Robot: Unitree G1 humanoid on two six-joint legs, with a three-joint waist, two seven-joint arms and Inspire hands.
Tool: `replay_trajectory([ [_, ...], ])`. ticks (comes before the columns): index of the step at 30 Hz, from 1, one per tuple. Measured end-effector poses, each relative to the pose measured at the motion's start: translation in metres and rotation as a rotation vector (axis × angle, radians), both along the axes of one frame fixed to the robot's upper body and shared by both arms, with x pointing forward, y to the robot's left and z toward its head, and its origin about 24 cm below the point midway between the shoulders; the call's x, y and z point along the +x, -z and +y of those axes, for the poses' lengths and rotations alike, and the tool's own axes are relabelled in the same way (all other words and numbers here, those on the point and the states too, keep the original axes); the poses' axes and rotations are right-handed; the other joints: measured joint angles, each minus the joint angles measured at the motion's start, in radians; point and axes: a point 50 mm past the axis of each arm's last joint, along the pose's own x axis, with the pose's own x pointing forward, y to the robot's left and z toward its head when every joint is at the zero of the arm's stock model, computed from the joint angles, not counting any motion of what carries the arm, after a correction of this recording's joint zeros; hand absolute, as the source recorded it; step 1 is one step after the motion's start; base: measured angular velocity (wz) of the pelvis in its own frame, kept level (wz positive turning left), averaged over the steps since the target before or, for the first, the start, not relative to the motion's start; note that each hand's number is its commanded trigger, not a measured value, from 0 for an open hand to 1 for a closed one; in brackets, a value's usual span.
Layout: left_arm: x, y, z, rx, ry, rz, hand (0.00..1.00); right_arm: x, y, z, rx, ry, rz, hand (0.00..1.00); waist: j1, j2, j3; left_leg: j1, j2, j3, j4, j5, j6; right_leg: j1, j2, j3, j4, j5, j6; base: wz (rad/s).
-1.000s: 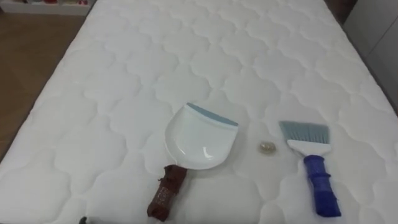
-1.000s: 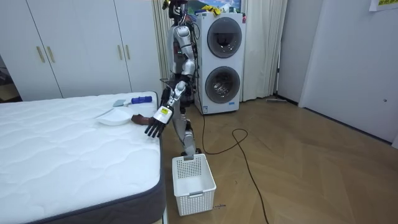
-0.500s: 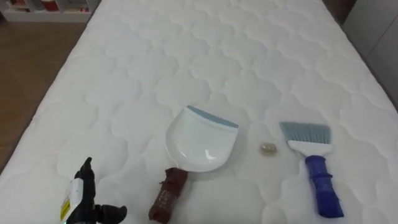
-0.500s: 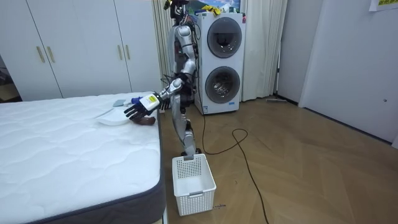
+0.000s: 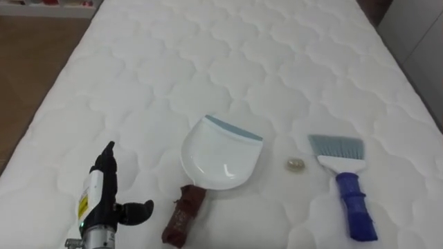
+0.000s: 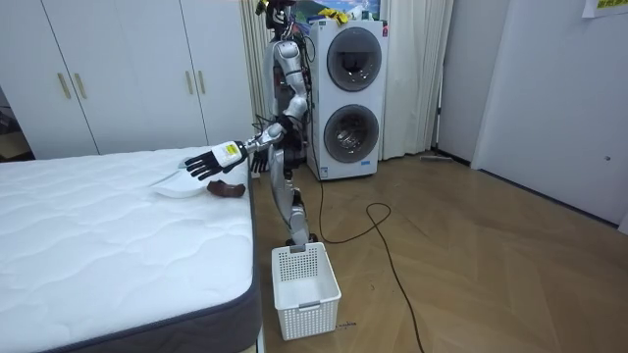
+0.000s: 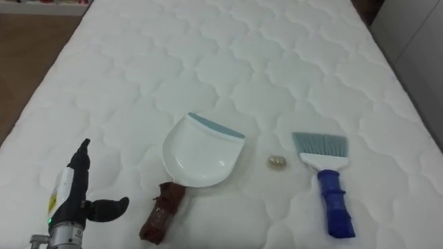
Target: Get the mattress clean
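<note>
left hand [image 5: 95, 199] hangs at the lower left of the frame over the white mattress [image 5: 208, 62], fingers straight, thumb spread, grasping nothing. just right of it lies the white dustpan [image 5: 220, 153], its brown handle [image 5: 183, 216] pointing at the bottom edge, near the thumb but not touching. further right sit a small pale scrap [image 5: 295, 164] and the blue-handled brush [image 5: 347, 188], well apart from the hand.

The robot's black-and-white left hand [image 5: 95, 197] is out in front of the body, forearm reaching roughly level from the elbow. Fingers straight and together, pointing forward, thumb sticking out to the right.
</note>
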Motion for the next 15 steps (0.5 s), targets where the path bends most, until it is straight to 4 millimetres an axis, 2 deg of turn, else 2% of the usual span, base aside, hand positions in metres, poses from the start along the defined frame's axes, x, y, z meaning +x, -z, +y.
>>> replay_trajectory([
  [7,-0.003,0.010,-0.016,-0.083,0.064,0.070,0.00,0.003,0.000,0.002,0.009,-0.033,0.001,0.00,-0.006,0.005,-0.0049,-0.009,0.001,0.013,0.003,0.000,0.000,-0.010,0.001,0.006,0.001,0.001,-0.001,-0.03],
  [15,-0.003,0.013,-0.017,-0.088,0.078,0.106,0.00,0.005,0.000,0.003,0.013,-0.031,-0.004,0.00,-0.025,0.008,-0.0048,-0.008,0.002,0.019,0.003,0.000,0.000,-0.013,0.001,0.010,0.001,0.001,-0.001,-0.01],
])
